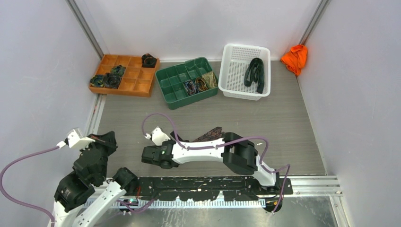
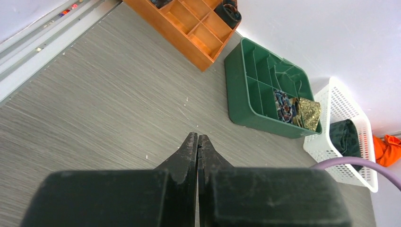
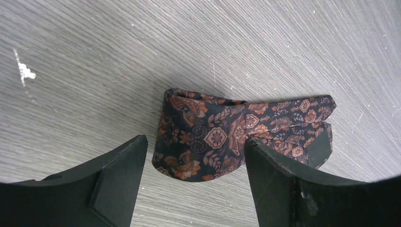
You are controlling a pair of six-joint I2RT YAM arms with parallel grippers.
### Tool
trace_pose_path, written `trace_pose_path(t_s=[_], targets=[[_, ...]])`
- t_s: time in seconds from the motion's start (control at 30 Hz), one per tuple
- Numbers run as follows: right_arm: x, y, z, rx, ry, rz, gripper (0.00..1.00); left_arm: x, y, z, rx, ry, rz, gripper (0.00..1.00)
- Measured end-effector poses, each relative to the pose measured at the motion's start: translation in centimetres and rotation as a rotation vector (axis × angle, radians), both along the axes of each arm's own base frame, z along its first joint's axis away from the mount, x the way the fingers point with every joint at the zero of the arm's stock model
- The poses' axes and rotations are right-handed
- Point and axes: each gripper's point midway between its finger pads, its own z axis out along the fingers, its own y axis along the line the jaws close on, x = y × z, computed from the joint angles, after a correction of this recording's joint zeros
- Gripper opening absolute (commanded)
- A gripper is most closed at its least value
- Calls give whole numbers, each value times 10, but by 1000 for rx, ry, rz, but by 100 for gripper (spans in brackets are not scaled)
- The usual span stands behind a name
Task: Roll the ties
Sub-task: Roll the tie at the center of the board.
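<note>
Your right hand (image 3: 194, 146) stood wide open astride the half-coiled dark paisley fabric tie (image 3: 210, 132), gripping nothing, on the grey tabletop (image 1: 283, 123) well short of the green divided plastic tray (image 1: 172, 80). Your left hand (image 2: 197, 139) was shut, empty. Rolling seemed unfinished: the loose tail needed winding in next.

**Trays at the back, one tie by the right arm**

Along the far edge of the counter (image 1: 283, 127) stand an orange tray (image 1: 135, 79) holding coiled ties (image 1: 106, 79), a green tray (image 1: 174, 87) with rolled ties (image 1: 201, 84), and a white basket (image 1: 234, 71) containing a dark tie (image 1: 255, 74) (loosely folded, not coiled). An orange cloth (image 1: 294, 58) lies in the back right corner. A patterned tie (image 1: 212, 134) shows just behind the right arm (image 1: 203, 151), which stretches leftward. The left arm (image 1: 90, 165) is folded at near left.
</note>
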Motion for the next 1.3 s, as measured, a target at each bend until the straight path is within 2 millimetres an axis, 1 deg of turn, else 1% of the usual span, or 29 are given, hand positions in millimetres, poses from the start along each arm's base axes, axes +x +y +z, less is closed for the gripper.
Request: trace_pose_path(t_s=[0.17,0.37,0.5,0.67,0.77,0.93,1.17,1.3], targets=[[3,-3,-11,8,42,-15,76,0,1,-5,16,12,5,0],[-2,-15,-29,-13,98,-34,73,0,2,-8,22,16,12,0],[-5,-20,-36,-9,122,-62,61,0,2,-8,23,16,11,0],[-5,-22,-41,29,152,-90,53,1,2,-8,32,18,9,0],[-2,-25,-43,61,175,-115,50,3,1,-7,46,22,6,0],[4,-29,-42,176,230,-141,49,9,-6,-6,56,32,-11,0],[20,-35,-36,458,353,-147,47,20,-23,-4,63,50,-64,0],[23,-28,-33,610,421,-107,47,29,-34,-5,68,70,-93,0]])
